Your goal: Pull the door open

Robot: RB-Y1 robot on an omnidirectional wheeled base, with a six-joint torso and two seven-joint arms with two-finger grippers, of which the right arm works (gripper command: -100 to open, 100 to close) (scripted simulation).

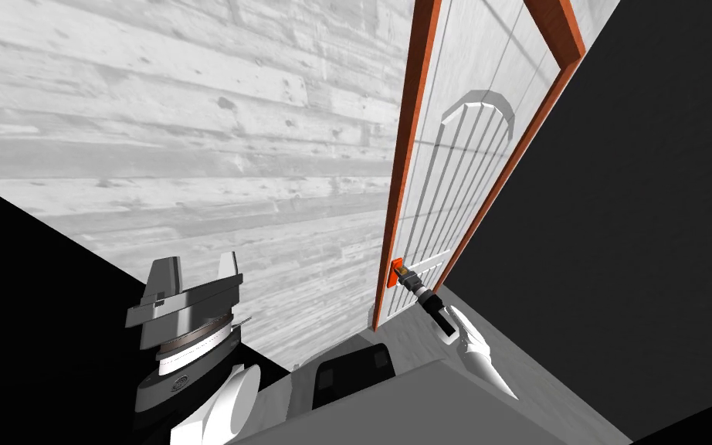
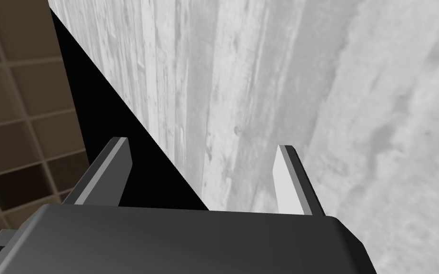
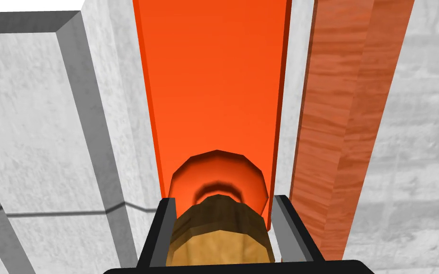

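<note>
Right gripper [image 3: 223,200] is on the handle: its two thin grey fingers are closed narrow against the sides of the stubby brown wooden door knob [image 3: 218,238], which fills the gap between them. The knob's long axis runs straight out from the bright orange backplate [image 3: 214,85], in line with the gripper, so the thing to pull sits dead ahead of the hand. The white panelled door [image 1: 462,154] stands flush in its reddish-brown wooden frame [image 3: 342,119], not yet swung. The knob sits at the door's left edge, just beside the jamb. My read: the hinges are on the far side, so the pull should come back towards the chest and curve with the swing. The right arm is stretched forward, forearm in line with the knob. The left gripper [image 1: 196,266] is raised well apart on the left, fingers wide, holding nothing
</note>
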